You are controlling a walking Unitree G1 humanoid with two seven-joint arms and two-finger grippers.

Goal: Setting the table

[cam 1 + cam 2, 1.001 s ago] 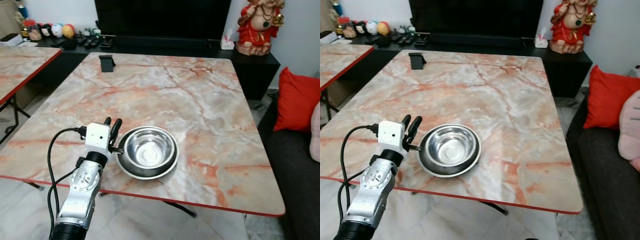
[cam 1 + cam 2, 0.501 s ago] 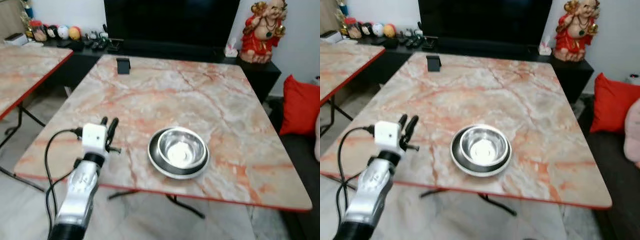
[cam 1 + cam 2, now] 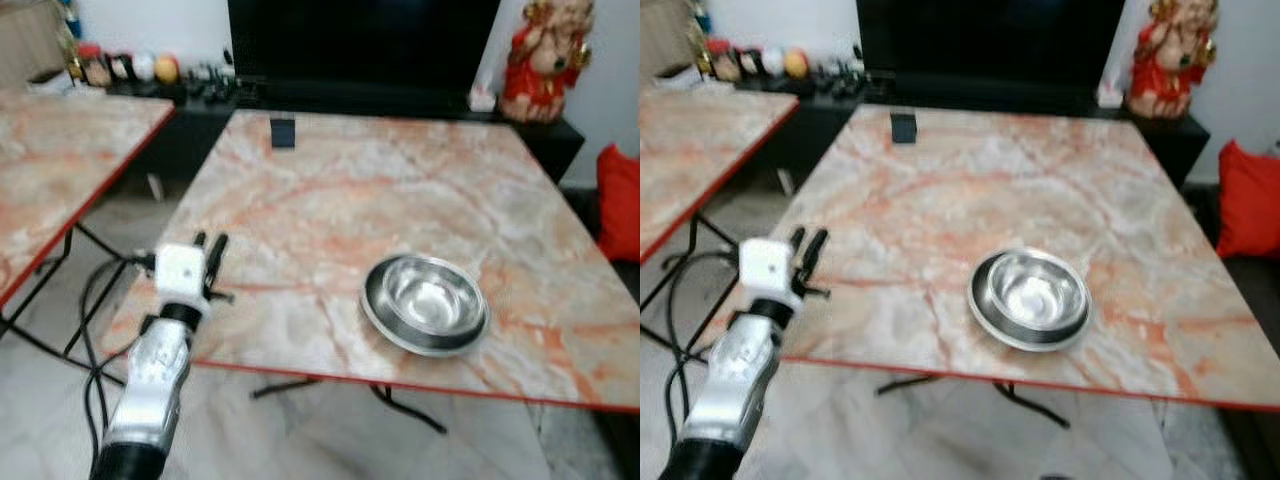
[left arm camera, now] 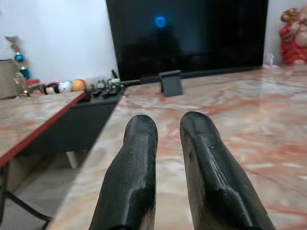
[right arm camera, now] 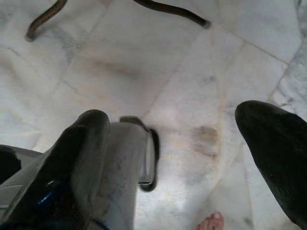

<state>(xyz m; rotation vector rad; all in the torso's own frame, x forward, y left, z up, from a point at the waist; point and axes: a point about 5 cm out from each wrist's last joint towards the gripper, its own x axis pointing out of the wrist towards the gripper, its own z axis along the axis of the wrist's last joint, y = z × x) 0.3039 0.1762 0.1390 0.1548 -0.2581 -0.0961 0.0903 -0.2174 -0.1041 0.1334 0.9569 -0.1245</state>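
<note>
Steel round bowl (image 3: 425, 302) sat on pink marble table (image 3: 400, 190); left gripper (image 3: 208, 242) nearly pressed together, empty, near table's left edge; right gripper (image 5: 177, 143) spread over floor.

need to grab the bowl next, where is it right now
The bowl sits on the marble table near its front edge, toward the robot's right, apart from the left gripper at the table's left front corner.
</note>
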